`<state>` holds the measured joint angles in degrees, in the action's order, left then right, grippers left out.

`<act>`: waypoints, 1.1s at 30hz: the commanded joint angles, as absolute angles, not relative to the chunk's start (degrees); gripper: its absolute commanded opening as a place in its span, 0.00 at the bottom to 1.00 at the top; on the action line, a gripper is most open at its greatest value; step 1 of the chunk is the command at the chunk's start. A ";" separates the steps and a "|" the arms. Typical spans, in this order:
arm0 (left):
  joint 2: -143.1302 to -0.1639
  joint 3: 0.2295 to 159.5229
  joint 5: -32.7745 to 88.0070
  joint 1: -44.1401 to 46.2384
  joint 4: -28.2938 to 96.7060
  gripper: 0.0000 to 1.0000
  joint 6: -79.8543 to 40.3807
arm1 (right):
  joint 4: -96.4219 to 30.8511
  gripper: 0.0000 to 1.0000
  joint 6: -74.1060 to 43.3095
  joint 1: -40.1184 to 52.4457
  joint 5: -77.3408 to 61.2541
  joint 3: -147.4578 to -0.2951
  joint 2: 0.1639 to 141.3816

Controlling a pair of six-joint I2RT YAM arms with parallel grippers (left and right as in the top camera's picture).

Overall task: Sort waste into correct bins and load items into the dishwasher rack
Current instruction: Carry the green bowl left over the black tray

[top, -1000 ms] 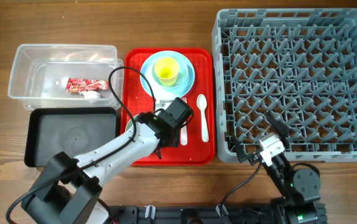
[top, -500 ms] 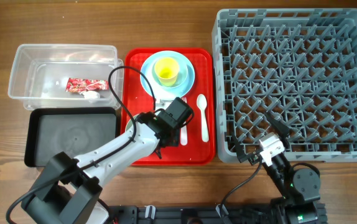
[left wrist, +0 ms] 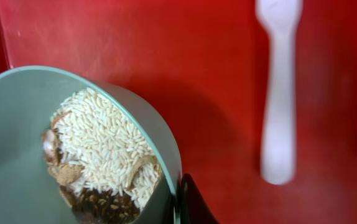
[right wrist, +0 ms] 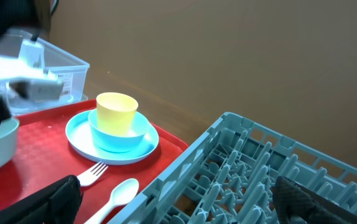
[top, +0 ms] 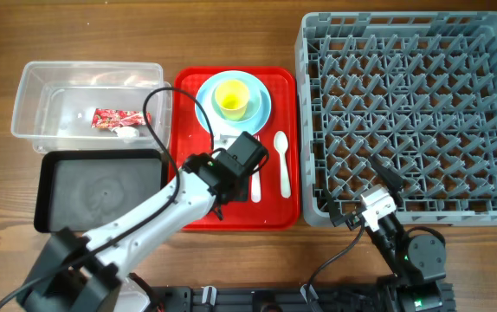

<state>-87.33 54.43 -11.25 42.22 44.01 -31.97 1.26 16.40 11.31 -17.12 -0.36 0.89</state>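
So, everything is sitting on a brown wood-grain table; the right wrist view is only giving a plain brown blur behind it all. From overhead, the large square grey plastic rack with upright pegs is filling the 3 o'clock side. The flat red serving tray is lying in the middle, the clear rectangular plastic tub at 10 o'clock and the shallow black rectangular tray at 8 o'clock.

The crinkled red snack wrapper and the small crumpled white tissue are lying in the tub. The small yellow cup is standing in a light blue bowl on the round light blue plate at the tray's 12 o'clock.

The left gripper is pinching the rim of the mint green bowl over the red tray. Only the left wrist view is showing the whitish-brown rice scraps inside; overhead, the arm is hiding the bowl.

The right gripper is hanging wide open, holding nothing, over the rack's 6 o'clock edge. Its view is showing the white plastic fork and white plastic spoon side by side.
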 commanded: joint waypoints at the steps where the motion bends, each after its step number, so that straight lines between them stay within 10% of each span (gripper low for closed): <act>1: -83.15 59.37 -8.40 40.56 45.54 0.04 -31.88 | 1.41 1.00 16.49 11.31 -17.50 -0.30 0.43; 33: -74.04 59.00 32.47 -18.22 53.95 0.04 -15.64 | 1.41 1.00 16.47 11.31 -17.50 -0.30 0.43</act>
